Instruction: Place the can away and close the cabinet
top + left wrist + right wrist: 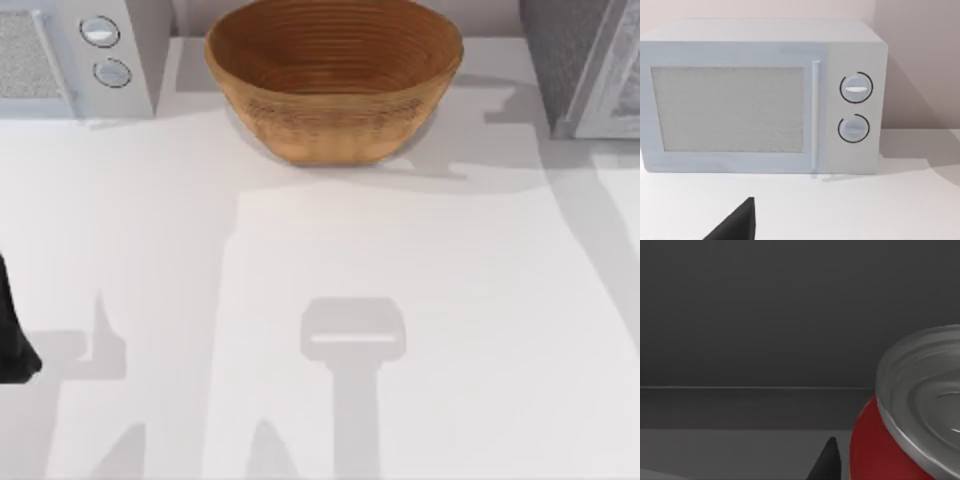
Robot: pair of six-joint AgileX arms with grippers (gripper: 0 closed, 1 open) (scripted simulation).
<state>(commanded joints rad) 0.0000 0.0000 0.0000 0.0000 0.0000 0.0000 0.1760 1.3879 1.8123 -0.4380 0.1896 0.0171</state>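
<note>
Overhead, the white desk (400, 300) lies mostly bare across its middle and near edge, crossed by grey shadows, with wide open room between the things at the back. A woven bowl (333, 75) sits at the middle of the far edge. A white microwave (70, 55) stands in the far left corner, its two round knobs (105, 50) facing the desk. A grey cabinet (590, 65) occupies the far right corner.

The left arm (12, 330) is a dark shape at the left edge of the desk, parked well apart from the bowl. In the left wrist view the microwave (760, 100) stands ahead with its door shut, and one dark fingertip of the left end effector (737, 225) pokes in over the bare desk; whether its fingers are spread or closed cannot be told.

In the right wrist view the can (910, 425), red with a silver ribbed top, stands very close before dark grey inner walls, on a grey floor that meets the back wall in a straight edge. One dark fingertip of the right end effector (827, 462) shows just beside the can; whether it grips the can cannot be told.
</note>
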